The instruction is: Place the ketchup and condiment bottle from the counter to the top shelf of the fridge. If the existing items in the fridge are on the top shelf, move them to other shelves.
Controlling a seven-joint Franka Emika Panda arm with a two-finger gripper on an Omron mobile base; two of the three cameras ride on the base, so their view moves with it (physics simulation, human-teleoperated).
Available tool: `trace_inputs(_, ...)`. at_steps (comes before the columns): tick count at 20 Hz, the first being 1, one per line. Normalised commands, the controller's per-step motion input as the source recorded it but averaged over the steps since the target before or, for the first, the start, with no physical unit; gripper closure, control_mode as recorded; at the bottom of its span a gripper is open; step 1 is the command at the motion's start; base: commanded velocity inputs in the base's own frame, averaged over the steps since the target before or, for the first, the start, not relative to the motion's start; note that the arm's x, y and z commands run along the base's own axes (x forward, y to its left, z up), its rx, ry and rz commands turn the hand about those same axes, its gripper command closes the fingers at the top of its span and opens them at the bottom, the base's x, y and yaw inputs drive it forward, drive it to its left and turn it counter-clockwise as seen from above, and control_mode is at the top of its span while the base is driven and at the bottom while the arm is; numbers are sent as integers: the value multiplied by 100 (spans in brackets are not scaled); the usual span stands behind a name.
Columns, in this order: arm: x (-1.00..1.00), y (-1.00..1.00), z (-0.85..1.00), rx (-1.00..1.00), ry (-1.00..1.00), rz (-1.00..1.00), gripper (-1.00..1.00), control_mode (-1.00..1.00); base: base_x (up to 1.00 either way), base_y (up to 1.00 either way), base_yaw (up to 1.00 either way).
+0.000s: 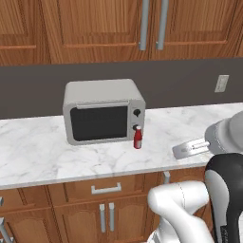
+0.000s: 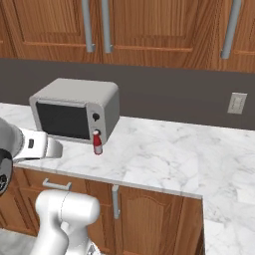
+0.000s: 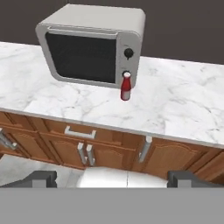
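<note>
The ketchup (image 1: 137, 137) (image 2: 97, 143) (image 3: 126, 86), a slim bright red bottle with a white cap, stands upright on the marbled counter (image 1: 47, 152) (image 3: 183, 100), just in front of a microwave's right front corner. My gripper (image 3: 114, 179) is open, its two dark fingertips set wide apart with nothing between them. It hangs in front of the counter's edge, well short of the ketchup, and looks at it from above and in front. The hand (image 1: 190, 148) sits to the right of the bottle in the left base view. The condiment bottle, the fridge, its top shelf and the existing items are out of view.
A grey microwave (image 1: 102, 111) (image 2: 74, 109) with its door shut stands on the counter against the dark back wall. Brown wall cabinets hang above; drawers and cabinet doors (image 3: 87, 148) run below. A wall outlet (image 2: 237, 103) is at the right. Bare counter stretches right of the ketchup.
</note>
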Motion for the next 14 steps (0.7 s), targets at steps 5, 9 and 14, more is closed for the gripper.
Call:
trace_inputs(5,90,-16,-54,5,3,-5,-100,-100,0,0,0)
trace_inputs(9,90,-15,-64,8,0,-8,-100,-100,0,0,0)
trace_inputs(14,82,0,-67,10,0,-14,-100,-100,0,0,0)
